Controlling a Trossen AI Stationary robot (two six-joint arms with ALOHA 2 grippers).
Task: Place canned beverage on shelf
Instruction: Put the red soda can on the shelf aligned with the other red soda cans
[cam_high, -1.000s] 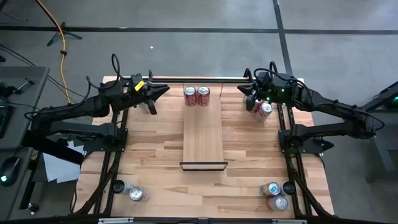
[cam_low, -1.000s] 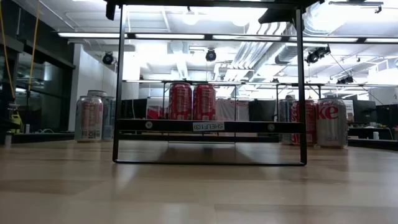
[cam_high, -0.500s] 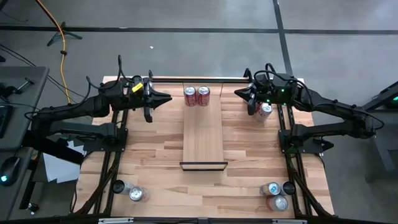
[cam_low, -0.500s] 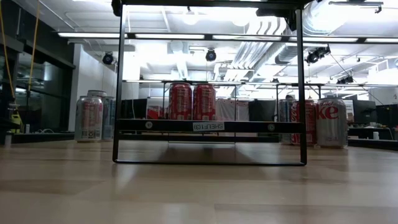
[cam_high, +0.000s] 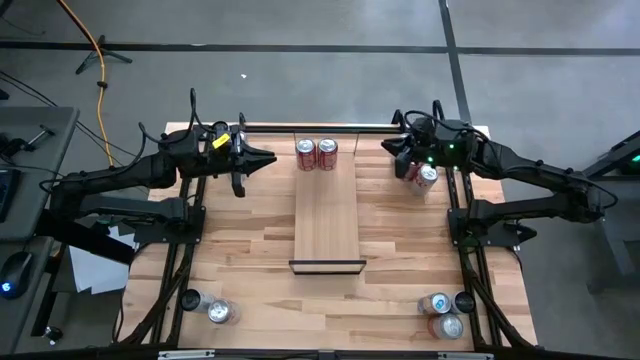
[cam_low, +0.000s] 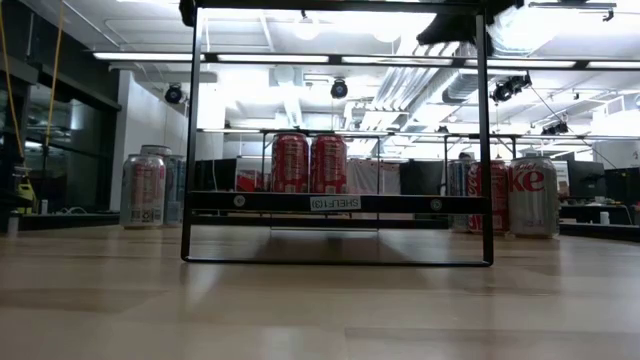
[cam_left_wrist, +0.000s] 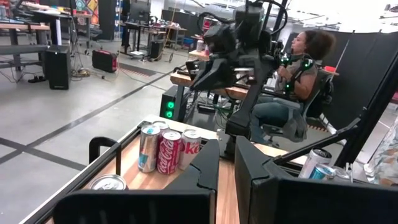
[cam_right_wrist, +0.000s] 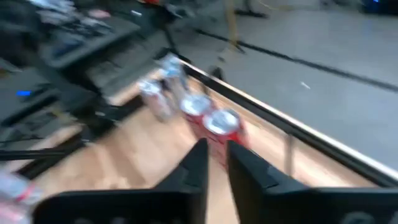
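Note:
Two red cans (cam_high: 316, 154) stand upright on the far end of the shelf (cam_high: 327, 215), a light wood panel with a dark strip (cam_high: 327, 266) at its near end. In the low view the red cans (cam_low: 308, 163) rise behind that dark strip (cam_low: 335, 203). My left gripper (cam_high: 270, 158) hangs in the air left of the cans, pointing level toward them, shut and empty (cam_left_wrist: 227, 165). My right gripper (cam_high: 386, 150) hangs to their right, tipped slightly down toward them (cam_right_wrist: 211, 124), slightly open and empty (cam_right_wrist: 217, 155).
A few cans (cam_high: 425, 176) stand on the table under my right arm (cam_left_wrist: 169, 149). More cans stand at the near left (cam_high: 205, 306) and near right (cam_high: 445, 312) corners. A black rail (cam_high: 330, 128) runs along the far edge. A person (cam_left_wrist: 298, 81) sits beyond the table.
My left gripper has swung in place from pointing toward the far right to pointing straight at the table's right edge, toward the red cans. My right gripper has turned a little in place. The cans and the shelf have stayed where they were.

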